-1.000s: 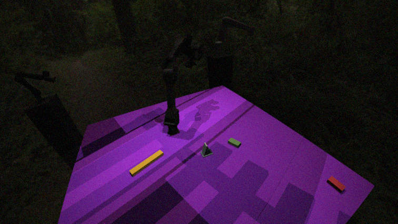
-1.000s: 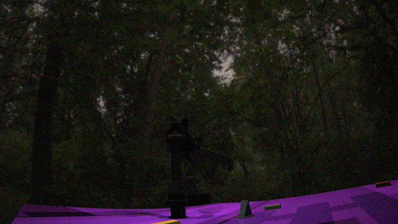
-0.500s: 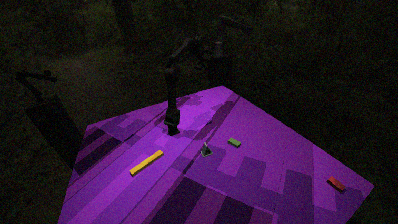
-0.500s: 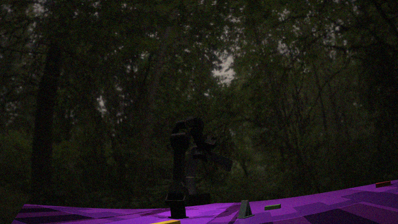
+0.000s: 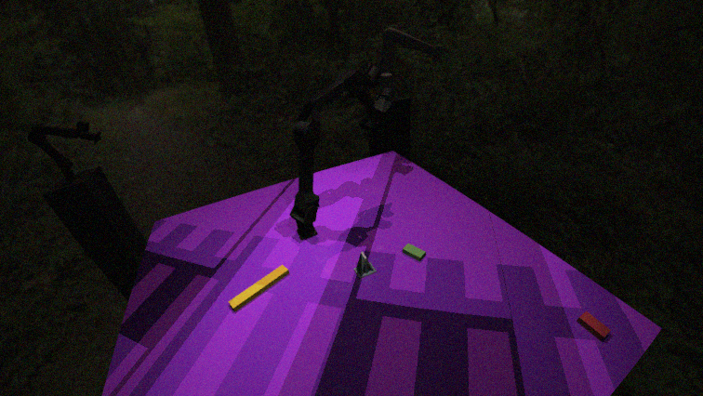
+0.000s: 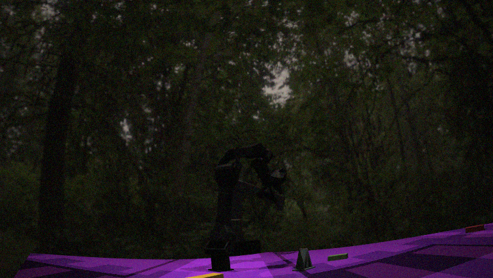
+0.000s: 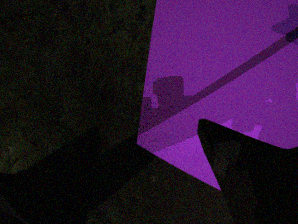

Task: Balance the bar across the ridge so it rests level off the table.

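The long yellow bar (image 5: pixel 258 287) (image 6: pixel 207 275) lies flat on the table, away from the ridge. The ridge (image 5: pixel 364 265) (image 6: pixel 304 260) is a small grey-green upright wedge on a flat base, with nothing on top of it. My gripper (image 5: pixel 382 104) (image 6: pixel 281 206) is raised high above the table on the far side from the bar, well away from bar and ridge. It is open and empty. The wrist view shows a dark finger at the lower right, the table edge and shadows; neither bar nor ridge is in it. The left finger is hard to make out in the dark.
A short green block (image 5: pixel 414 252) (image 6: pixel 337 256) lies right of the ridge. A red block (image 5: pixel 593 325) (image 6: pixel 474 228) lies near the table's right edge. Another dark arm (image 5: pixel 48 142) stands on a pedestal at the left, and a second pedestal (image 5: pixel 395 130) stands behind the far corner.
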{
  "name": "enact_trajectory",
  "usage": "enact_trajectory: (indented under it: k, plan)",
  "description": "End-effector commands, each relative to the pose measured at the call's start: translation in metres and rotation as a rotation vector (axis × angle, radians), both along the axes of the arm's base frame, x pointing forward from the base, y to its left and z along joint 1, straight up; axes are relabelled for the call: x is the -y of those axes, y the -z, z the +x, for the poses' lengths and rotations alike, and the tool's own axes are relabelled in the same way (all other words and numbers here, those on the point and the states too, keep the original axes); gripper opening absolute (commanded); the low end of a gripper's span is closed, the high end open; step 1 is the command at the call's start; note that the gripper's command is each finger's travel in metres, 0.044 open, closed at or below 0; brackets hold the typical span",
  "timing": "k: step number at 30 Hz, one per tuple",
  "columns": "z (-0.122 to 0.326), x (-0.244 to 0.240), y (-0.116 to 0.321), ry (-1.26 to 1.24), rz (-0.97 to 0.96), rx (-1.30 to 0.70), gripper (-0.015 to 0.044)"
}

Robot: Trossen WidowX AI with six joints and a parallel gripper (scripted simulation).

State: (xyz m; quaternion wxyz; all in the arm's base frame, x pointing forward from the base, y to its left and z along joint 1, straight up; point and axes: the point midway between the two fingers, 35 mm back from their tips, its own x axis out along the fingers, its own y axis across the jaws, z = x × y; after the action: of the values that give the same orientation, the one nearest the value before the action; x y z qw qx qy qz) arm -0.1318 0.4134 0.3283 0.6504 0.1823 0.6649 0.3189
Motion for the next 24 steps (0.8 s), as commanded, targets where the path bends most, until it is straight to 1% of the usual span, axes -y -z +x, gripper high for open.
enact_trajectory:
  k: [1, 7, 24]
  plan:
    - [0.021, -0.003, 0.004, 0.028, -0.011, 0.016, 0.0315]
    - [0.058, 0.001, -0.003, 0.084, 0.0, 0.043, 0.0315]
    - [0.158, -0.001, 0.018, 0.221, -0.065, 0.121, 0.0315]
